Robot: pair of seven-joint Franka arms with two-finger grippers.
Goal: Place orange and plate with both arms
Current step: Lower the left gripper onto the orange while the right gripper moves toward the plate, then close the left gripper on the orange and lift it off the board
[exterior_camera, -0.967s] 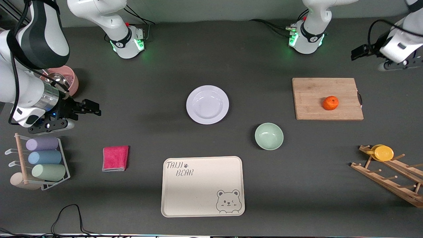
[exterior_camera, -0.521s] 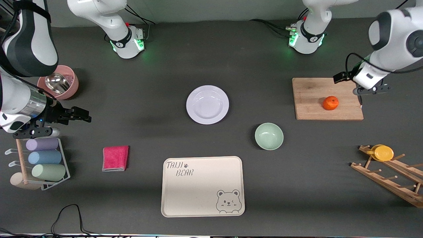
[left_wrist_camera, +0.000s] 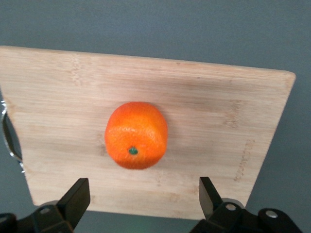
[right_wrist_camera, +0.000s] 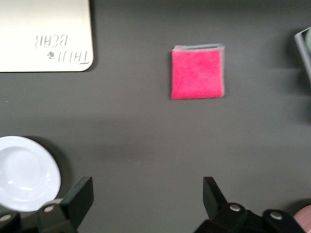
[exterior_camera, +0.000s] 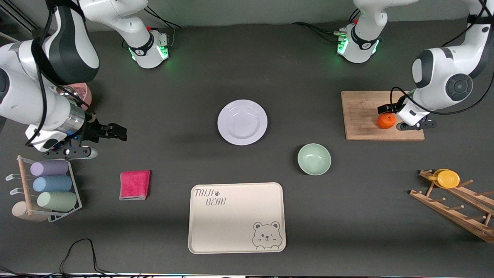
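The orange (exterior_camera: pixel 386 120) sits on a wooden cutting board (exterior_camera: pixel 362 112) toward the left arm's end of the table. My left gripper (exterior_camera: pixel 397 117) is open and low over the board, right beside the orange. In the left wrist view the orange (left_wrist_camera: pixel 136 135) lies just ahead of the open, empty gripper (left_wrist_camera: pixel 143 194), not between its fingers. The white plate (exterior_camera: pixel 242 122) lies at the table's middle. My right gripper (exterior_camera: pixel 117 132) is open and empty over bare table toward the right arm's end, well apart from the plate. The right wrist view shows the plate (right_wrist_camera: pixel 24 172) at its edge.
A pale-green bowl (exterior_camera: pixel 314 159) and a cream bear tray (exterior_camera: pixel 236 217) lie nearer the camera than the plate. A pink cloth (exterior_camera: pixel 134 184), a cup rack (exterior_camera: pixel 46 189) and a pink bowl (exterior_camera: pixel 79 94) are near the right arm. A wooden rack holds a yellow mug (exterior_camera: pixel 447 178).
My left gripper has come down from the table's end to the cutting board beside the orange. My right gripper has shifted a little toward the plate. Orange and plate have not moved.
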